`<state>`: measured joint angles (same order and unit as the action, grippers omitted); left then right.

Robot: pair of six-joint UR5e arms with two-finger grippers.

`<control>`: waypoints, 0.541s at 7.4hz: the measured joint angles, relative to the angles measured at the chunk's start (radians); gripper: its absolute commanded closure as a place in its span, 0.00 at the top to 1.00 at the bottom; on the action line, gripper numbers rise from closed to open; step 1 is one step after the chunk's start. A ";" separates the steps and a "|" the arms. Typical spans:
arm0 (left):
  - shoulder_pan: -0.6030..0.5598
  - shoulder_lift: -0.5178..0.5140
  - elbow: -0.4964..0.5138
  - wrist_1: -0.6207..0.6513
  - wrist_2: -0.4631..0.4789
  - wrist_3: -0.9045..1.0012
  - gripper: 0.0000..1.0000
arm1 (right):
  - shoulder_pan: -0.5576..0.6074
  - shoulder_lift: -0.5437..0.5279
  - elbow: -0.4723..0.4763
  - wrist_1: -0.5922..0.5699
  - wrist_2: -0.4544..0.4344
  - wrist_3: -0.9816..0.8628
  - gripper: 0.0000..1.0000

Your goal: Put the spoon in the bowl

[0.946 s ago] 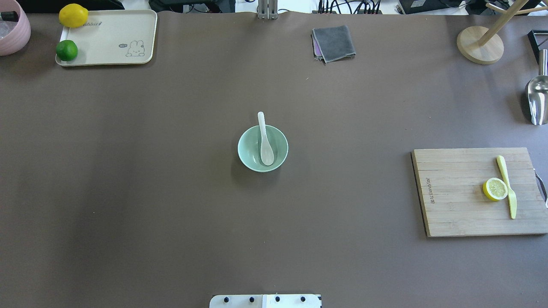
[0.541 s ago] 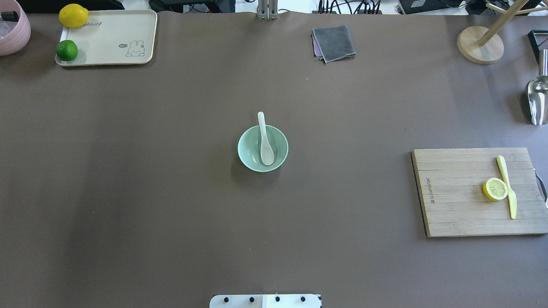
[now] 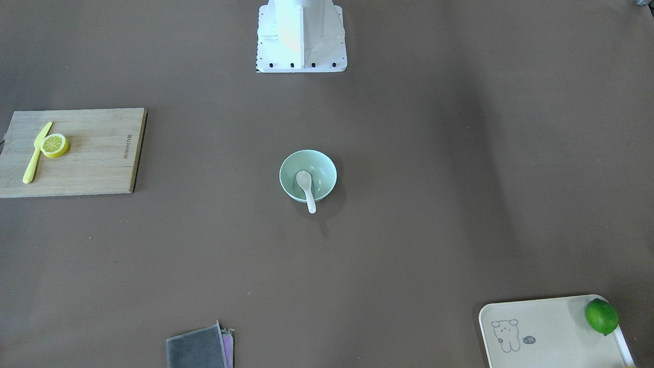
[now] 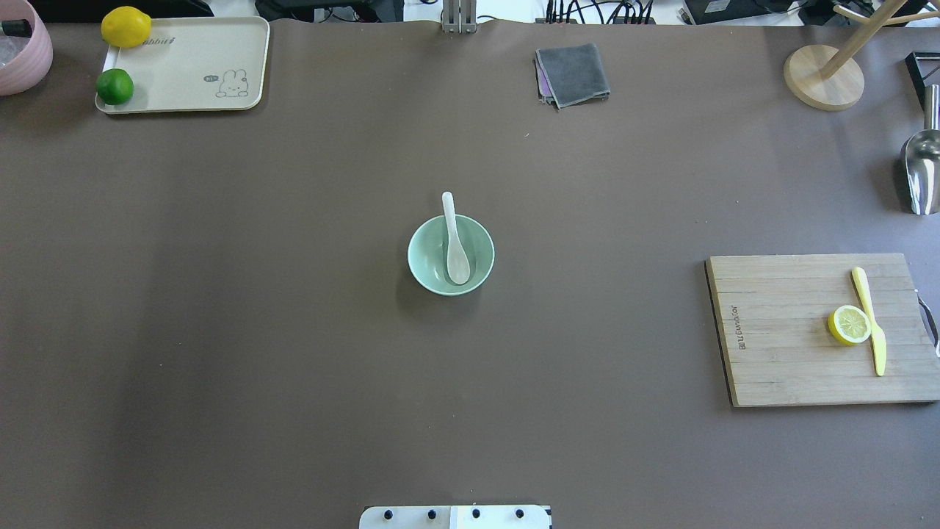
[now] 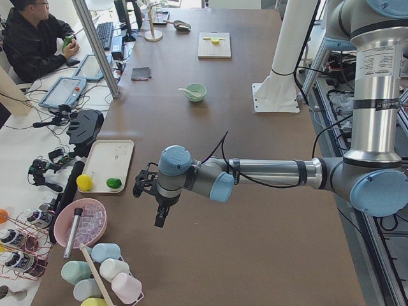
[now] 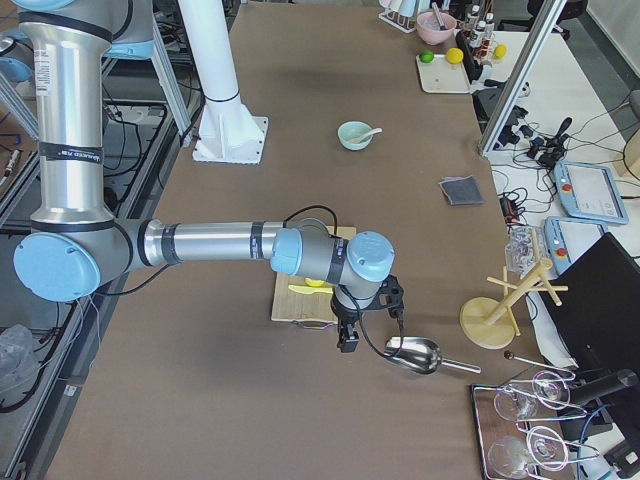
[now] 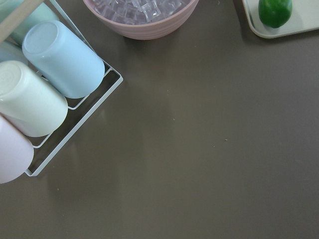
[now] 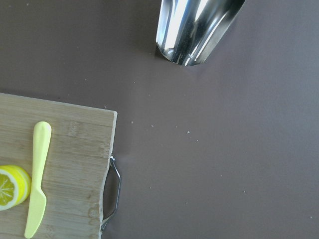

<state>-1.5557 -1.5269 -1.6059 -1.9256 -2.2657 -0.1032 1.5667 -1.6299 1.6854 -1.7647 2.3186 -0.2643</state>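
Observation:
The white spoon [image 4: 455,250] lies in the mint-green bowl [image 4: 416,258] at the table's middle, scoop inside and handle resting on the far rim, sticking out past it. Both also show in the front view, the spoon [image 3: 305,185] in the bowl [image 3: 321,162]. No gripper touches them. My left gripper [image 5: 159,220] hangs over the table's left end near the tray, far from the bowl [image 5: 196,94]. My right gripper [image 6: 347,342] hangs over the right end beside the cutting board and the metal scoop. Both are open. Neither wrist view shows fingers.
A wooden cutting board [image 4: 778,353] with a lemon half [image 4: 850,325] and a yellow knife [image 4: 870,319] lies at the right. A cream tray [image 4: 191,66] with a lemon and a lime, a grey cloth [image 4: 573,73], a wooden stand [image 4: 822,77], a metal scoop [image 4: 922,169] and a cup rack [image 7: 45,94] line the edges.

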 measured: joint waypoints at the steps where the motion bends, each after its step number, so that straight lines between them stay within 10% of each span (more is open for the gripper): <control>1: 0.000 -0.002 0.000 0.000 0.000 -0.001 0.98 | 0.004 -0.011 0.000 0.027 0.002 0.003 1.00; 4: 0.004 -0.012 -0.013 0.001 -0.015 -0.090 0.98 | 0.012 -0.013 0.002 0.045 0.012 0.006 1.00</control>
<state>-1.5516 -1.5389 -1.6191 -1.9247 -2.2803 -0.1927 1.5785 -1.6426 1.6874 -1.7197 2.3308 -0.2584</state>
